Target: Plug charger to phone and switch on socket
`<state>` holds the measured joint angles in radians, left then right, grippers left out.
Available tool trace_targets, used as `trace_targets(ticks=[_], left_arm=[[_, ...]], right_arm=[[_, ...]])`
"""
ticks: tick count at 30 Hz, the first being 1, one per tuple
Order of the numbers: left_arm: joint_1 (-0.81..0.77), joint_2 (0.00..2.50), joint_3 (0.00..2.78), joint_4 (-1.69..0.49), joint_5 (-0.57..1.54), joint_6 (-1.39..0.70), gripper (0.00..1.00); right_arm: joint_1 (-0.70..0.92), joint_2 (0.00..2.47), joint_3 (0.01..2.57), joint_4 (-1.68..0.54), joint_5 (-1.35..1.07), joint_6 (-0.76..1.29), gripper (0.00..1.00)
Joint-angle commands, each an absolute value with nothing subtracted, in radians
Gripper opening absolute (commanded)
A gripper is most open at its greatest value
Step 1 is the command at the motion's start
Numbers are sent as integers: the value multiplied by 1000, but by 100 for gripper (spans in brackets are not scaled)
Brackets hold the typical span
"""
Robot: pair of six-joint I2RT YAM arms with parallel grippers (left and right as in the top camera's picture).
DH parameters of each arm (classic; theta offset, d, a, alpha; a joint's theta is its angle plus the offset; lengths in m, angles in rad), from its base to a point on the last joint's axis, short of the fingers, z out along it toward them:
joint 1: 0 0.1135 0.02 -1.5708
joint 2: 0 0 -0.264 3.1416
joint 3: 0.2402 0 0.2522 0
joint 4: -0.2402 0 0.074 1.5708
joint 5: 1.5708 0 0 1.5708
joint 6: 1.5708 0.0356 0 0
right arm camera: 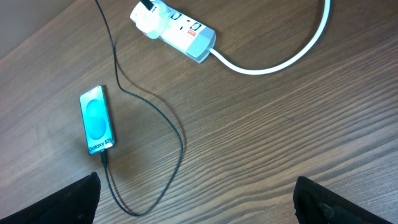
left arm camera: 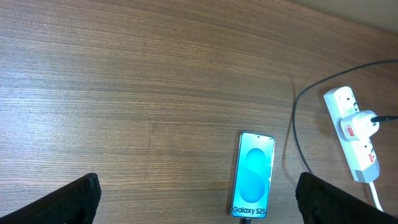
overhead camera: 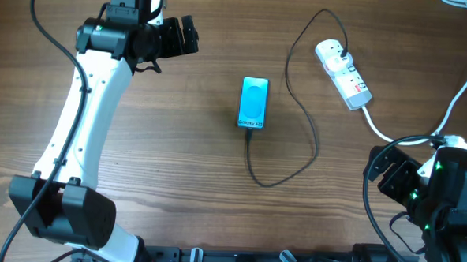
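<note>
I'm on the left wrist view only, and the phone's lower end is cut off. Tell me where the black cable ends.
Observer: In the right wrist view, the charger loops round and its connector tip meets the phone at the Galaxy S25 end. It looks plugged in.
Operator: Now give me the right arm's position.
Observer: In the overhead view, the right gripper sits low on the right side, well apart from the socket.
</note>
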<state>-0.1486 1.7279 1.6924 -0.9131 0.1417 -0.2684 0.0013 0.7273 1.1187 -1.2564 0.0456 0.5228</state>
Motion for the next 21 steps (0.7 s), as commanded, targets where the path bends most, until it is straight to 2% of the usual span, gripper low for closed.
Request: trace_targets(ticks=[1, 9, 14, 21], left_arm=[[-148, 1732, 1689, -910, 133, -277, 100], [-148, 1732, 1689, -911, 133, -277, 100], [-148, 1732, 1689, -910, 133, -277, 100], [-148, 1732, 1689, -910, 133, -277, 100]], right_arm=[[14, 731, 1112, -1255, 47, 523, 100], [23, 742, 1110, -1237, 30, 514, 100], [23, 689, 1104, -1211, -1, 298, 100], [23, 502, 1082, -1147, 0, 221, 100]])
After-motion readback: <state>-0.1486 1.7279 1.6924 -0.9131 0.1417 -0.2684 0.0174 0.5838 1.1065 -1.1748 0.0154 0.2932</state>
